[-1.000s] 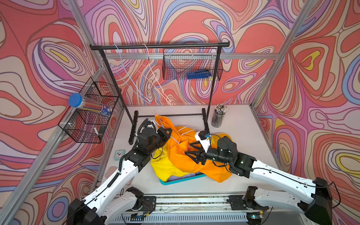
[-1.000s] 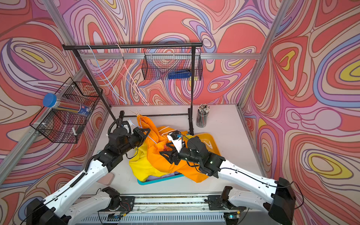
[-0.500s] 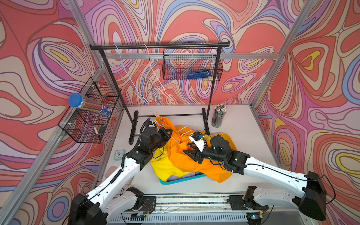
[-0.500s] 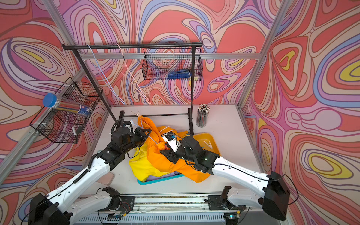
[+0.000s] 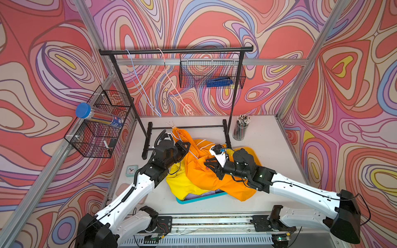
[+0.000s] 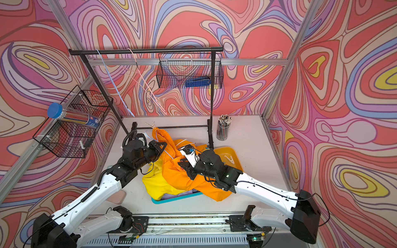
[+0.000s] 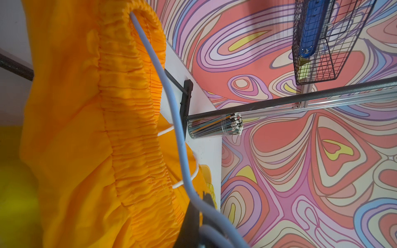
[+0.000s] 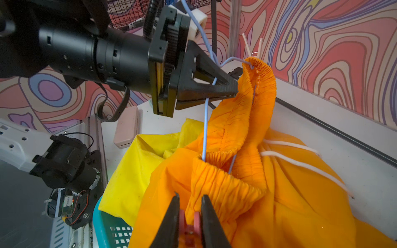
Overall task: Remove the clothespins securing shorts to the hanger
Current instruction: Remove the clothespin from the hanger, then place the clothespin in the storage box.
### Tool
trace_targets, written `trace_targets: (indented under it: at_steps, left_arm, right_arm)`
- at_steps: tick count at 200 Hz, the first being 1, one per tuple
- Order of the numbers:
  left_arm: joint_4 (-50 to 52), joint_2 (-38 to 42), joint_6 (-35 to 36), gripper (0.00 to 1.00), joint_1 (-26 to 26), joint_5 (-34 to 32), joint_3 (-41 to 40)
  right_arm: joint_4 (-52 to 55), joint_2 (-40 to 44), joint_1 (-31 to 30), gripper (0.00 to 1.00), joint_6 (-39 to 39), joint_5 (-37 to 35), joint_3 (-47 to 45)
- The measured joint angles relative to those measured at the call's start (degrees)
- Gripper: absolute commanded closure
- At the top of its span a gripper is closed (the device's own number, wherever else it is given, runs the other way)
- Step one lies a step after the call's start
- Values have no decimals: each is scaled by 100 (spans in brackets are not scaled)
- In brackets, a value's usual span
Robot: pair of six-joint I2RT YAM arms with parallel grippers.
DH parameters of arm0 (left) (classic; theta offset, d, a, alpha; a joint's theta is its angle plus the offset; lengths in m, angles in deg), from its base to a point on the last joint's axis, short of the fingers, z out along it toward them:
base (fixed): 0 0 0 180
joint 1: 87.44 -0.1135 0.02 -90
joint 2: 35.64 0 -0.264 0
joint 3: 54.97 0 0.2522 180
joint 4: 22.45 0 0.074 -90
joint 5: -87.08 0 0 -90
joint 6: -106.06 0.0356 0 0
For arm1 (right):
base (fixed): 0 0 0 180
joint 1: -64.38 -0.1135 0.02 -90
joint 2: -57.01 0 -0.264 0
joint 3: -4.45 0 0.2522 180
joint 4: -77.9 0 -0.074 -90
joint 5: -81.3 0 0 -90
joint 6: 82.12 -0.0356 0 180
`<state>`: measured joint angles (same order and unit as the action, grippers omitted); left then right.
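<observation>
**Pink clothespin gets a pinch**

The right gripper (image 8: pixel 190 196) is pinching a pink clothespin (image 8: pixel 189 225) that sits on the orange shorts (image 8: pixel 279 204). The left gripper (image 8: pixel 233 91) is pressed together on the pale blue hanger (image 8: pixel 205 128), whose wire goes into the lifted waistband. In a top view this gripper is at 11 o'clock from the pile. The yellow shorts (image 8: pixel 137 167) lie under the orange ones, over a teal basket (image 8: pixel 107 232). At 3 o'clock from the pile, an orange tray (image 6: pixel 235 153) has a pale clothespin (image 6: pixel 229 158) in it
</observation>
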<state>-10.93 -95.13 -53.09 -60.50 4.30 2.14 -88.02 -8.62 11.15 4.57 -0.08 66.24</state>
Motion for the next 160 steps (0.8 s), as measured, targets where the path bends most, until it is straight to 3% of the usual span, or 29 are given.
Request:
trace_targets:
  at_steps: [49, 130, 160]
  left_arm:
    - [-13, 85, 15, 100, 0, -2, -120]
    - [31, 162, 240, 100, -4, 195, -264]
    - [223, 286, 444, 100, -4, 354, -264]
  right_arm:
    - [-37, 538, -7, 80, -85, -645, -26]
    - [588, 1093, -2, 82, -824, -4028, -422]
    - [1285, 822, 365, 81, -1434, -4614, -426]
